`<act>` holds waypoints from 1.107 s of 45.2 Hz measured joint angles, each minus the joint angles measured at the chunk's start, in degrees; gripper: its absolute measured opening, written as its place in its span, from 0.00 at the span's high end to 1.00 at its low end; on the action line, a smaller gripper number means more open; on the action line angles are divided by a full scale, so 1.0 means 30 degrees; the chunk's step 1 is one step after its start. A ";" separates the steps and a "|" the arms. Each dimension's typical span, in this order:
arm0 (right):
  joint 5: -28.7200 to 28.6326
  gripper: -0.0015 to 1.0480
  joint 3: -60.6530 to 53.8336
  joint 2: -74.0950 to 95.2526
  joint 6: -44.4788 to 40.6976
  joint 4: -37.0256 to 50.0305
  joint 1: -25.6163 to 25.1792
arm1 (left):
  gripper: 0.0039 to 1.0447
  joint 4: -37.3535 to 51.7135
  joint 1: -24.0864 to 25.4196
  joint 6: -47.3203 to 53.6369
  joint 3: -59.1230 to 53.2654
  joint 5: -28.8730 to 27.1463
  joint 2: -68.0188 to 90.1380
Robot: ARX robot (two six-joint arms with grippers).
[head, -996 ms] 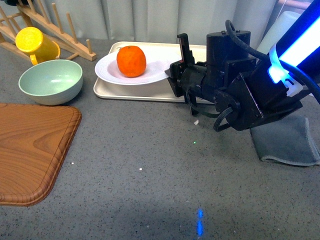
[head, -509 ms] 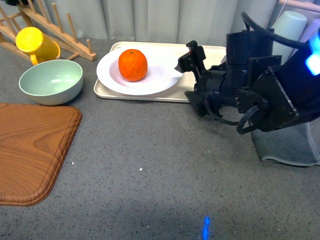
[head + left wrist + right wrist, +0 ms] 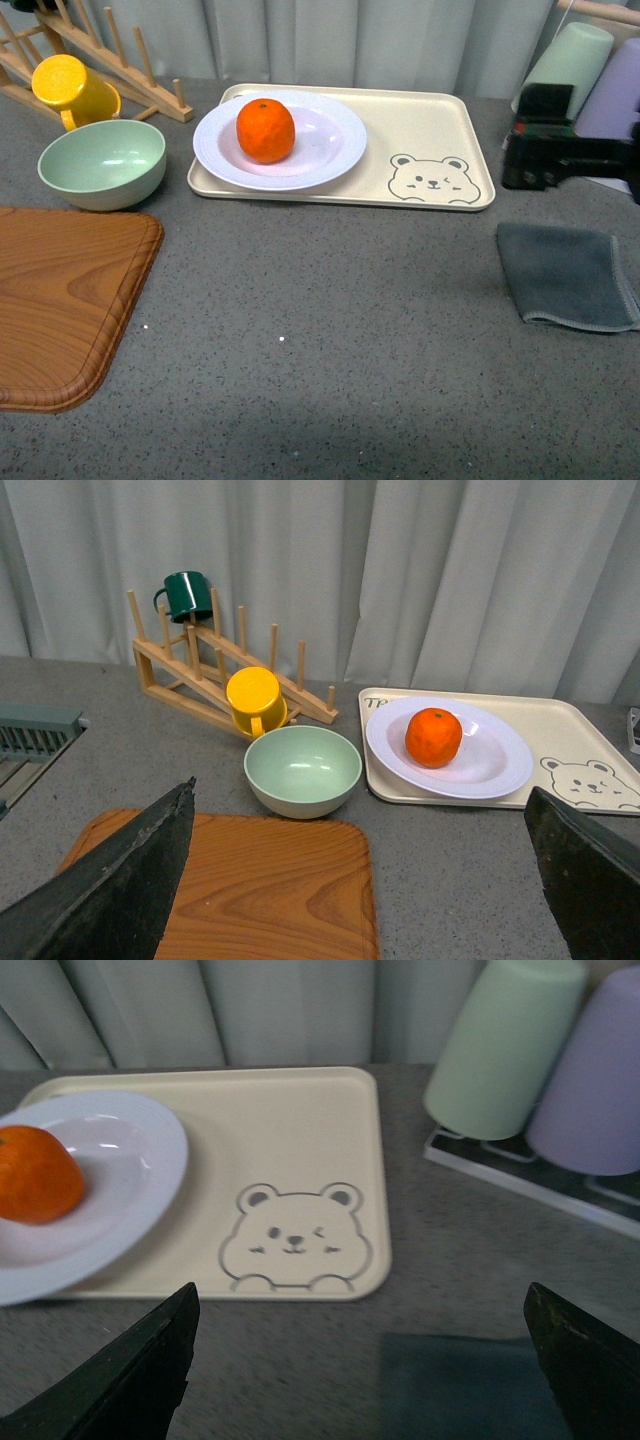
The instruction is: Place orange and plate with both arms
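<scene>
Right claw (image 3: 560, 160) now back off grey counter (image 3: 350, 330).

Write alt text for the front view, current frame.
An orange sits in a white plate at the left end of a beige bear-print tray on a grey counter. Left: green bowl, yellow cup, wooden board. Right: grey cloth, right gripper at the edge.

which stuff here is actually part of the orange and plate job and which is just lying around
Part of the job:
orange, sitting in the plate
plate, resting on the bear tray

Just lying about:
green bowl
yellow cup against the wooden rack
cutting board
grey cloth
green tumbler and purple tumbler
</scene>
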 joint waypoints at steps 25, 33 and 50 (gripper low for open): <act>0.0452 0.09 -0.8335 -1.7260 -0.4160 -0.7227 -0.2812 | 0.06 0.0000 0.0000 0.0007 0.0000 0.0000 0.0000; -0.0976 0.15 -0.8918 -1.6480 -0.3657 -0.4911 -0.3162 | 0.06 0.0000 0.0000 0.0000 0.0000 0.0000 0.0000; -0.4692 0.74 -0.8881 -2.1500 -0.1727 -0.5770 -0.5683 | 0.06 -0.0007 0.0000 0.0007 0.0000 -0.0029 -0.0029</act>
